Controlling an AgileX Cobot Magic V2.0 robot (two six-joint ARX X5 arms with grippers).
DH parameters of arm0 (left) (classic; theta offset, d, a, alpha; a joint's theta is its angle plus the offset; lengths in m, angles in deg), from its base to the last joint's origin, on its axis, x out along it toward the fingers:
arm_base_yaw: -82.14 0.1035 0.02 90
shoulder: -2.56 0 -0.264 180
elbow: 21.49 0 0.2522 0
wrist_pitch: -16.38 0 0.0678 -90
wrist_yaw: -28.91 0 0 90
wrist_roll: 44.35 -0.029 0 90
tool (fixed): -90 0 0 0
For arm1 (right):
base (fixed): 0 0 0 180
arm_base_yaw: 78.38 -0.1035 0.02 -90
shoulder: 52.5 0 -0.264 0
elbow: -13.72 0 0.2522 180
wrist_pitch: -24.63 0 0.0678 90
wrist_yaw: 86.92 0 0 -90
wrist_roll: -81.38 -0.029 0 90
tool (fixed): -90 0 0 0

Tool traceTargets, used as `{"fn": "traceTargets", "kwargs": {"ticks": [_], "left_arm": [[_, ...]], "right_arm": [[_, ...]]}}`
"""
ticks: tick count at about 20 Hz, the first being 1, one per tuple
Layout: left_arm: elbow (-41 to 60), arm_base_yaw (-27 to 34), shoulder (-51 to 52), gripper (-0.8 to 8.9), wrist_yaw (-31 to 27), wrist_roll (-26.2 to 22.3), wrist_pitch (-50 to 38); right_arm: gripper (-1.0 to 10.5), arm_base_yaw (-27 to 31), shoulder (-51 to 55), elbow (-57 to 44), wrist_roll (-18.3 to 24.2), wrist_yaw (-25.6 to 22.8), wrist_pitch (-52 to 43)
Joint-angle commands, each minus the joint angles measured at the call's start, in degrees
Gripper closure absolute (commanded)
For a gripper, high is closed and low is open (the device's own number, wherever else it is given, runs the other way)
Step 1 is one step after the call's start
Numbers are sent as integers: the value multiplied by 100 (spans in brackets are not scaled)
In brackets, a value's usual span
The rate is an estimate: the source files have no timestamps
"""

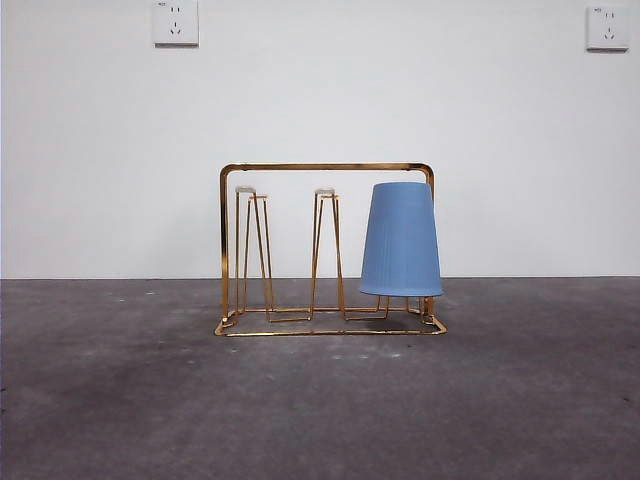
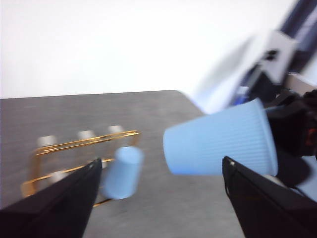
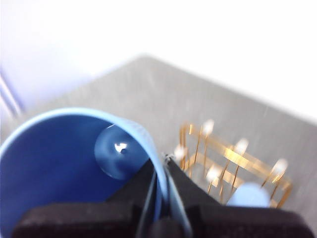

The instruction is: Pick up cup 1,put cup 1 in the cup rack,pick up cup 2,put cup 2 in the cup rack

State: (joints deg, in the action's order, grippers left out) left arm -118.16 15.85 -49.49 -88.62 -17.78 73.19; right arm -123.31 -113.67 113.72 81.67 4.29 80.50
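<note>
The gold wire cup rack [image 1: 330, 167] stands mid-table. One blue cup [image 1: 400, 240] sits upside down on its right-hand prong; the other prongs are bare. In the right wrist view my right gripper [image 3: 163, 161] is shut on the rim of a second blue cup [image 3: 64, 163], held in the air and off to the side of the cup rack [image 3: 233, 158]. The left wrist view shows that held cup [image 2: 218, 144] lying sideways in the right gripper [image 2: 292, 124]. My left gripper [image 2: 161, 163] is open and empty, above the table, apart from the cup rack [image 2: 84, 141]. Neither arm shows in the front view.
A white wall with two power sockets [image 1: 175, 22] rises behind the dark grey table [image 1: 320, 420]. The table's edge and dark equipment [image 2: 292, 59] show past the held cup in the left wrist view.
</note>
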Motion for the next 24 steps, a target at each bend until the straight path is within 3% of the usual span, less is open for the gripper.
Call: {"fn": "traceTargets", "kwargs": {"ticks": [1, 6, 9, 16, 24], "left_arm": [[50, 59, -219, 404, 562, -131, -492], [50, 299, -739, 388, 1805, -98, -1552], [50, 522, -1106, 308, 2830, 116, -2321], [50, 1040, -2072, 301, 4994, 1279, -4365], [50, 1084, -3132, 301, 5670, 2621, -6518]], "right_arm": [[959, -7, 433, -24, 195, -149, -7], [959, -7, 1196, -24, 494, -527, 122], [959, -7, 1558, -24, 658, -758, 166], [959, -7, 2304, -24, 1102, -1187, 66], [959, -7, 2463, -24, 1606, -1582, -184]]}}
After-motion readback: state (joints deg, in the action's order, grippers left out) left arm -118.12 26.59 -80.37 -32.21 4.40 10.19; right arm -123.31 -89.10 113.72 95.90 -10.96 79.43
